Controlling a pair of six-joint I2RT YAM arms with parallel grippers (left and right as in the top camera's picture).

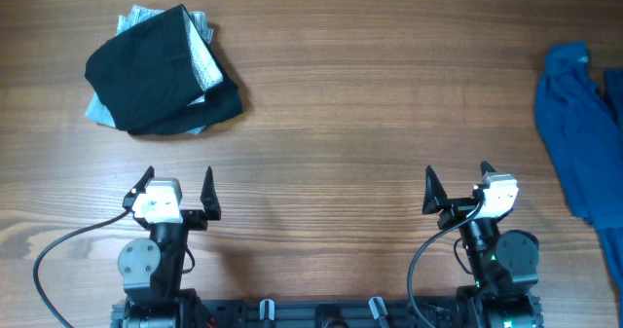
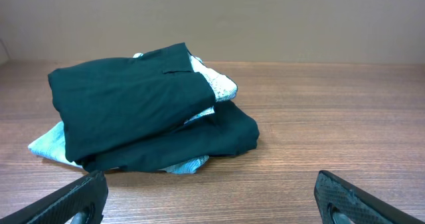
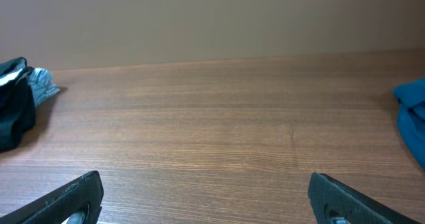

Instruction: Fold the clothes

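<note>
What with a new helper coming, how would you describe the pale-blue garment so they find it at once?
Start at the wooden table's far left. Folded black shorts lie there, and the pale-blue garment peeks out from beneath them. It is the only light, faded cloth on the table.

Wood-grain worktop (image 1: 370,124), two loads on it. Toward the far-left corner there's one stack: folded black shorts (image 1: 156,70) over pale-blue denim shorts (image 1: 204,60), with denim showing around the sides. At the right edge lies a rumpled royal-blue garment (image 1: 579,124), cut off by the frame, well apart from the stack.
</note>
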